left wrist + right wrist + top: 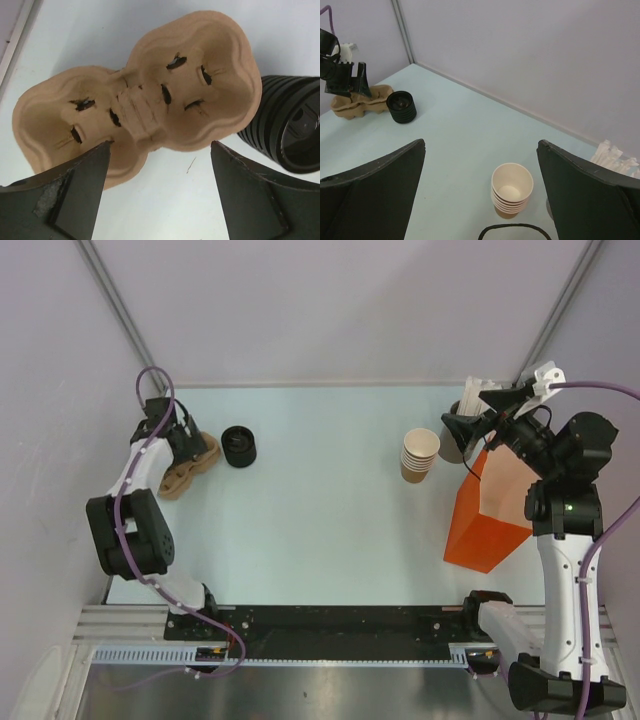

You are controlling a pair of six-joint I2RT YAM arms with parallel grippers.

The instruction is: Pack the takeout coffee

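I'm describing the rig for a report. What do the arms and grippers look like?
The left arm and right arm have white links between bulky black joints, each trailed by a purple cable. A green light glows on the right arm. The left gripper and right gripper each have two broad, black, wedge-shaped fingers; the left's look scuffed.
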